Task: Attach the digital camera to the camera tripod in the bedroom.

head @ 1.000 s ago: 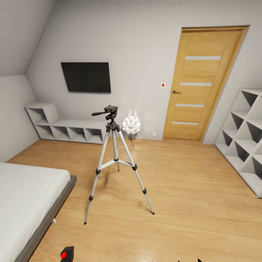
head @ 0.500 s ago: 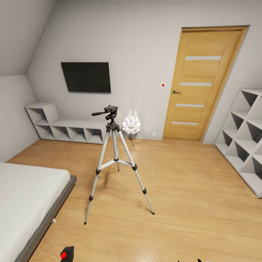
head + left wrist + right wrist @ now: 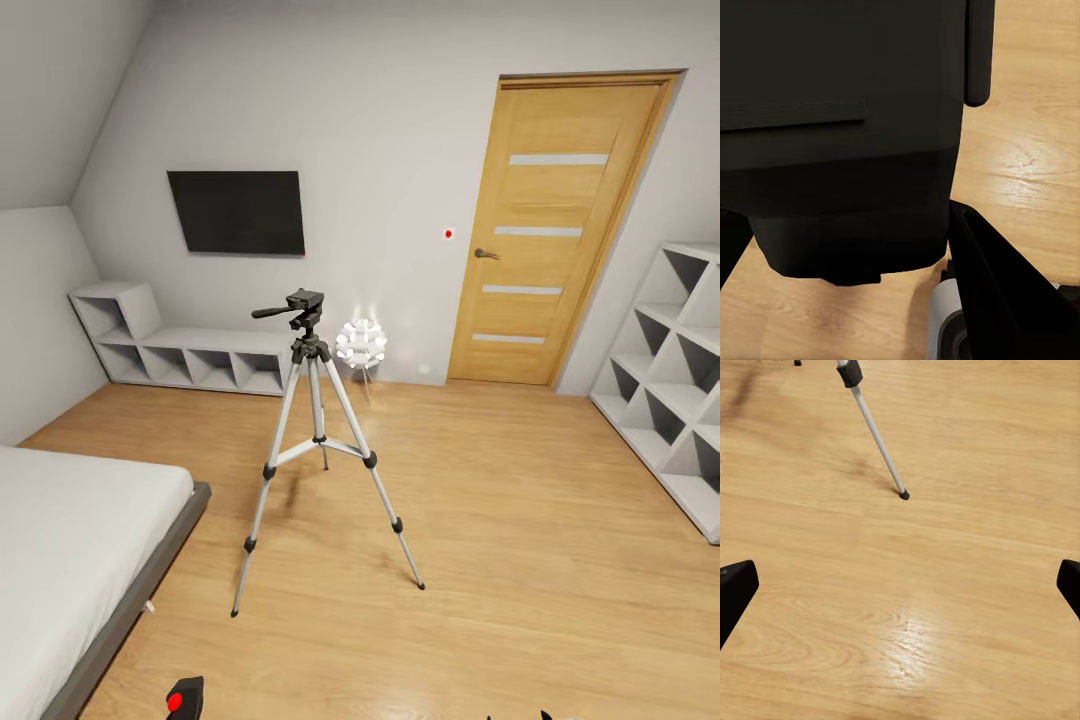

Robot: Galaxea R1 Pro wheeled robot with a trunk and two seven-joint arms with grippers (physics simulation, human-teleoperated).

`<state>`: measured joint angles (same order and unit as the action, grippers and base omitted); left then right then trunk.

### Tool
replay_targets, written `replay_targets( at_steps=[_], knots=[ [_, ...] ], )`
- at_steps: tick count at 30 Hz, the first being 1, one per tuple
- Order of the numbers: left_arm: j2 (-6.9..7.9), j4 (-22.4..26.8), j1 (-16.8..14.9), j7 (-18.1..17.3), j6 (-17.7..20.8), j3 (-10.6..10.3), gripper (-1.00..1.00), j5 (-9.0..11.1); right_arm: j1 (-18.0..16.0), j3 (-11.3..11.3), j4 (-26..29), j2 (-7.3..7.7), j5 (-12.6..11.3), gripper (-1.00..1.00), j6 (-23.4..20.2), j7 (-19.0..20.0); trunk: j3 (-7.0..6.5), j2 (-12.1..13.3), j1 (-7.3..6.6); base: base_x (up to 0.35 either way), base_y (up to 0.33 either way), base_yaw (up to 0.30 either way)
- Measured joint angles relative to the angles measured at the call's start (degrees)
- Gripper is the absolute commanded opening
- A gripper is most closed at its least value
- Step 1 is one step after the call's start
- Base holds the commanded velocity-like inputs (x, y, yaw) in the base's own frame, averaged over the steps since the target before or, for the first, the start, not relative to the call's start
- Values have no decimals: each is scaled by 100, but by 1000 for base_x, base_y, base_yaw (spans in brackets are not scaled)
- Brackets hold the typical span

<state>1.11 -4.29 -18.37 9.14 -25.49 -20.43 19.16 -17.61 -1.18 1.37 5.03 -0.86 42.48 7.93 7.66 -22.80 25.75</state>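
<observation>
Head view showed the tripod standing upright on the wood floor, ahead of me and well apart, its head far above my arms. My left end effector gripped the camera low at my left side. My right end effector hung with fingers spread, empty, nearer a tripod foot.
</observation>
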Motion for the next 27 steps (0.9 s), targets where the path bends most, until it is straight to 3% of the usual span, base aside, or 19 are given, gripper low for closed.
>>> replay_targets(
  at_steps=[27],
  knots=[
    [3, 0, 0, 2, 0, 1, -100, 1, 0, -1, 0, 13, 1, 100, -1, -9, 0, 0, 0, 0, 0, 0]
  ],
)
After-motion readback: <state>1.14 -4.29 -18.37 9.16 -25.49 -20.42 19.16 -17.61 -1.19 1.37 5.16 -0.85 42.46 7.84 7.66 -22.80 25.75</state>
